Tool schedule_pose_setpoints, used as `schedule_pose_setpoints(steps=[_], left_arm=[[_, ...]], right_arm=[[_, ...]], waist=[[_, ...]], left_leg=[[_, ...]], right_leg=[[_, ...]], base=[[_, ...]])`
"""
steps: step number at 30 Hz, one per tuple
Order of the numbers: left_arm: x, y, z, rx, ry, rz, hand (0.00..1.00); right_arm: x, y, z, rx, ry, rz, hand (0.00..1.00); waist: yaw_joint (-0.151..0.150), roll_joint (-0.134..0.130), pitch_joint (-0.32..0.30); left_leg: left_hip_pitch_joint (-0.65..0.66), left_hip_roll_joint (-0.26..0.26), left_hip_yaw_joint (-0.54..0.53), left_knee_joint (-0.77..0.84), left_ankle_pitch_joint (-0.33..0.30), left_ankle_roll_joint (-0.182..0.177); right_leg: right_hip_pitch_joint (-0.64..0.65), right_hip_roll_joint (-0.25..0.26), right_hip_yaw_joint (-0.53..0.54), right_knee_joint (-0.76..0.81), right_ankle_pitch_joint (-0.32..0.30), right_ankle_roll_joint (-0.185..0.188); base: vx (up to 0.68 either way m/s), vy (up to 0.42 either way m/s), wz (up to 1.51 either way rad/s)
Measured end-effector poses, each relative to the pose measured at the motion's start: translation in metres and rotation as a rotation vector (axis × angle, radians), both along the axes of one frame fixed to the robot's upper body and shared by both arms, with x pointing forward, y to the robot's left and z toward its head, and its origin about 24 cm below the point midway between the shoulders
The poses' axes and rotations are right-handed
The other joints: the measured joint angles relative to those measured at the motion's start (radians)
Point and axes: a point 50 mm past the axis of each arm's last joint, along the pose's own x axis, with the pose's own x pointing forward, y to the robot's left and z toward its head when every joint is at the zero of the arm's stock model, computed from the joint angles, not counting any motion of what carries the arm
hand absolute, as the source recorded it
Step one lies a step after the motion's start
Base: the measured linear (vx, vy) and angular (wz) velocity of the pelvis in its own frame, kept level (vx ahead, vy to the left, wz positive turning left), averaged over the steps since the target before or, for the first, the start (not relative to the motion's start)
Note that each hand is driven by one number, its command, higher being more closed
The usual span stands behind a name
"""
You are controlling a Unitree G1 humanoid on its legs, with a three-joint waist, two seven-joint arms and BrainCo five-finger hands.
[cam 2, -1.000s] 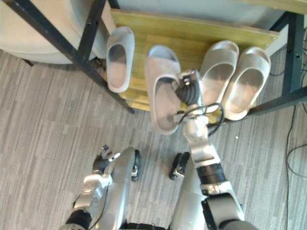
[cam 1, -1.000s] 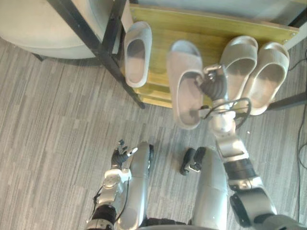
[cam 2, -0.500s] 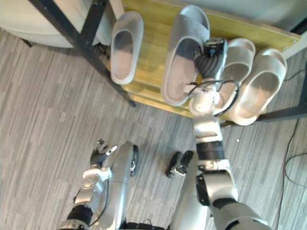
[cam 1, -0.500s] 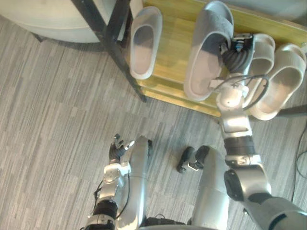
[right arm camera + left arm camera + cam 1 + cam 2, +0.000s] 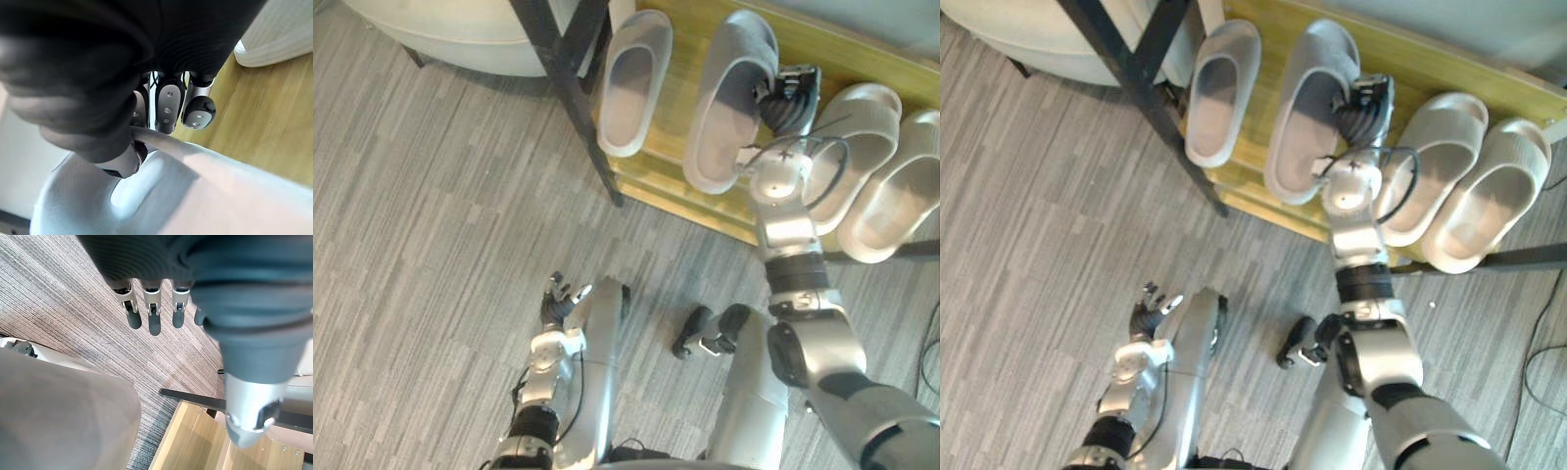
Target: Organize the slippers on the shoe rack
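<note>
Grey striped carpet (image 5: 431,196) covers the floor in front of a shoe rack with a yellow wooden shelf (image 5: 1430,61) and a black metal frame (image 5: 597,157). Four pale grey slippers are on or over the shelf, toes pointing to the back. The right hand (image 5: 783,93) is clenched on the second slipper (image 5: 724,108) from the left. In the right wrist view its fingers (image 5: 168,105) are outside the slipper's side edge with the thumb inside the opening. This slipper's heel is inside the shelf's front edge; whether it rests on the wood I cannot tell. The leftmost slipper (image 5: 631,83) lies just beside it. A pair of slippers (image 5: 847,147) lies on the right side, touching each other. The left hand (image 5: 558,299) hangs low over the carpet, its fingers (image 5: 151,318) straight and released.
</note>
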Motion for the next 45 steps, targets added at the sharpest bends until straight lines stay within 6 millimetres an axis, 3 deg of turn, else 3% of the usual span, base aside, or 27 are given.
schedule_pose_setpoints(steps=[9, 16, 27, 36, 45], left_arm=[[0.002, -0.003, 0.002, -0.012, -0.01, -0.005, 0.0], [0.002, -0.004, 0.002, -0.021, -0.008, -0.001, 0.0], [0.0, -0.004, -0.002, -0.023, 0.011, 0.001, 0.0], [-0.001, -0.002, -0.004, -0.033, 0.024, 0.027, 0.0], [-0.001, 0.0, -0.005, -0.036, 0.026, 0.037, 0.0]], right_arm=[[0.01, 0.016, 0.008, 0.038, 0.022, 0.057, 0.0], [0.01, 0.021, 0.006, 0.046, 0.033, 0.082, 0.0], [0.013, 0.016, -0.002, 0.086, 0.07, 0.071, 0.0], [0.013, -0.001, -0.002, 0.161, 0.064, -0.002, 0.0], [0.007, 0.003, -0.008, 0.228, 0.035, 0.04, 0.0]], waist=[[0.023, 0.0, -0.001], [0.025, 0.0, -0.001], [0.024, 0.0, -0.019], [0.024, -0.001, -0.024], [0.021, -0.001, -0.024]], left_leg=[[-0.009, -0.007, -0.022, 0.003, 0.01, -0.018], [-0.01, -0.008, -0.024, 0.003, 0.011, -0.02], [-0.017, -0.005, -0.021, 0.003, 0.011, -0.02], [-0.018, 0.002, -0.016, 0.003, 0.011, -0.02], [-0.018, 0.006, -0.014, 0.002, 0.011, -0.02]], right_leg=[[0.0, -0.005, -0.016, 0.014, -0.011, -0.009], [0.0, -0.006, -0.018, 0.015, -0.011, -0.01], [-0.009, -0.005, -0.016, 0.015, -0.011, -0.01], [-0.015, 0.0, -0.012, 0.016, -0.01, -0.011], [-0.016, 0.002, -0.012, 0.014, -0.012, -0.007]], base=[[-0.01, -0.029, 0.06], [0.0, -0.003, 0.01], [0.0, 0.0, 0.0], [0.0, 0.0, -0.01], [0.0, 0.0, 0.0]])
